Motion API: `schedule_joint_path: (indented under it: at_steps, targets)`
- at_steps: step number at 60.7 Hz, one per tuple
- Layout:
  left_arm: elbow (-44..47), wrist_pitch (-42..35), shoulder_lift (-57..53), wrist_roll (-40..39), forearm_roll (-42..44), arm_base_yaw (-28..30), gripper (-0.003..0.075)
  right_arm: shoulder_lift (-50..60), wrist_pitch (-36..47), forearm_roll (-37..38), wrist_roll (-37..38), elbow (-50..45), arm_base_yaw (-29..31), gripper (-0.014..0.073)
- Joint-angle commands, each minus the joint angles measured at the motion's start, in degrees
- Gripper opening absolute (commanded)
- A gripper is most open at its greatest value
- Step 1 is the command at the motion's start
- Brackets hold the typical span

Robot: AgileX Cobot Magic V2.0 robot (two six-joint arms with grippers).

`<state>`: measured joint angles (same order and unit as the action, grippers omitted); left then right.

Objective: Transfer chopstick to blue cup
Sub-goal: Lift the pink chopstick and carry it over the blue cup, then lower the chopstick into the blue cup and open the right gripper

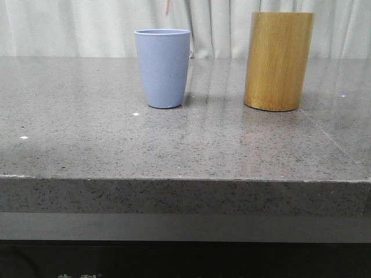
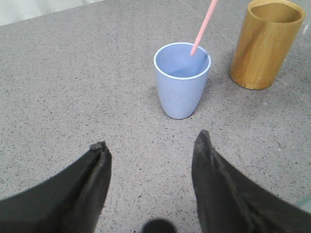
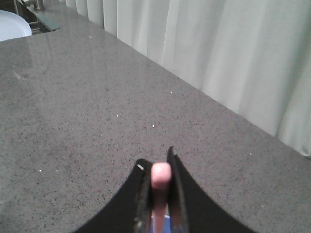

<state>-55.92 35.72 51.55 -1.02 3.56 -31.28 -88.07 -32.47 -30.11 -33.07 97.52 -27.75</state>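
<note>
The blue cup (image 1: 163, 68) stands on the grey stone table (image 1: 174, 145), left of the taller yellow-brown bamboo holder (image 1: 278, 61). In the left wrist view a pink chopstick (image 2: 203, 25) slants down toward the blue cup (image 2: 181, 80), its lower end above the rim. A short pink length (image 1: 166, 7) shows above the cup at the front view's top edge. My right gripper (image 3: 160, 171) is shut on the chopstick's upper end (image 3: 161, 175), with a bit of the blue cup showing below. My left gripper (image 2: 150, 143) is open and empty, hovering short of the cup.
The bamboo holder (image 2: 265, 43) stands beside the cup, apart from it. A white curtain (image 1: 87, 26) hangs behind the table's far edge. A white plate (image 3: 12, 25) shows at a far corner in the right wrist view. The table's front edge (image 1: 185, 179) runs across the front view.
</note>
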Motion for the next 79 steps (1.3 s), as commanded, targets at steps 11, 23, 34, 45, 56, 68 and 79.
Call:
schedule_joint_path:
  at_steps: [11,23,34,45,56,68,79]
  targets:
    - [-1.75,-4.44,-0.36,-0.53,0.02,-0.27,0.0377,-4.23,3.85,-0.68,-0.74,1.65,-0.04,-0.007]
    - [-1.75,-4.44,-0.36,-0.53,0.23,-0.27,0.0377,-6.49,2.99,-0.68,-0.74,1.65,-0.04,-0.0007]
    - [-1.75,-4.71,-0.36,-0.53,0.21,-0.27,0.0377,-6.59,3.05,-0.68,-0.74,1.65,-0.04,0.0331]
    - [-1.75,-5.64,-0.36,-0.53,0.21,-0.27,0.0377,-5.67,1.55,-0.68,-0.61,1.65,0.03,0.051]
    - [-1.75,-5.64,-0.36,-0.53,0.21,-0.27,0.0377,-0.12,-7.69,-0.46,1.38,1.65,2.4,0.0506]
    - [-1.75,-4.67,-0.36,-0.53,0.21,-0.27,0.0377,7.13,-19.73,7.45,9.41,1.51,7.59,0.0506]
    - [-1.75,-3.58,-0.36,-0.53,0.21,-0.27,0.0377,15.61,-24.46,14.42,16.28,-4.03,11.76,0.0506]
